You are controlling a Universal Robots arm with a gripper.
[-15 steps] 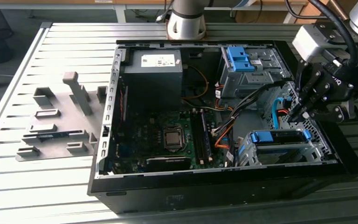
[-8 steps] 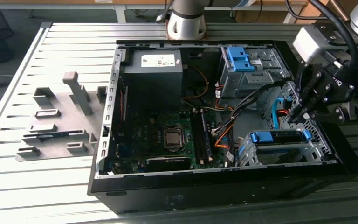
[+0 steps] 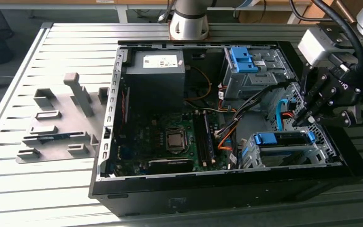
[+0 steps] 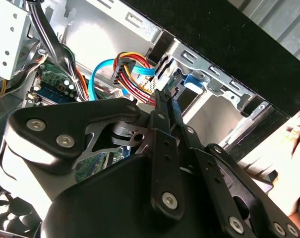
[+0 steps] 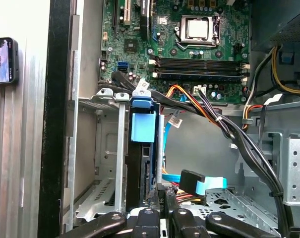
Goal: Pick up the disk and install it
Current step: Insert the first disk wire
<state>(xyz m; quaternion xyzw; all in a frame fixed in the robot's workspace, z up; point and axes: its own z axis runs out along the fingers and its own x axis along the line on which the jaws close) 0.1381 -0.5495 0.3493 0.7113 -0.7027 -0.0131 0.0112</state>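
The disk (image 3: 281, 139) sits inside the lower metal drive cage (image 3: 295, 156) at the front right corner of the open computer case. Its blue carrier rail faces up. In the first wrist view the disk (image 5: 142, 125) shows as a blue tab over a dark drive edge between the cage walls. The same blue tab (image 4: 192, 82) appears in the second wrist view. My gripper (image 3: 300, 118) hangs just above and behind the cage, beside the blue and red cables. In both wrist views the fingers (image 4: 162, 101) (image 5: 150, 218) are nearly together with most likely something thin between them.
A bare blue bracket (image 3: 241, 58) lies on the upper drive bay. The grey power-supply box (image 3: 155, 64), the motherboard (image 3: 168, 137) and loose cables (image 5: 224, 124) fill the case. Grey fixture blocks (image 3: 58, 120) stand on the slatted table at the exterior view's left. A phone (image 5: 3, 59) lies outside the case.
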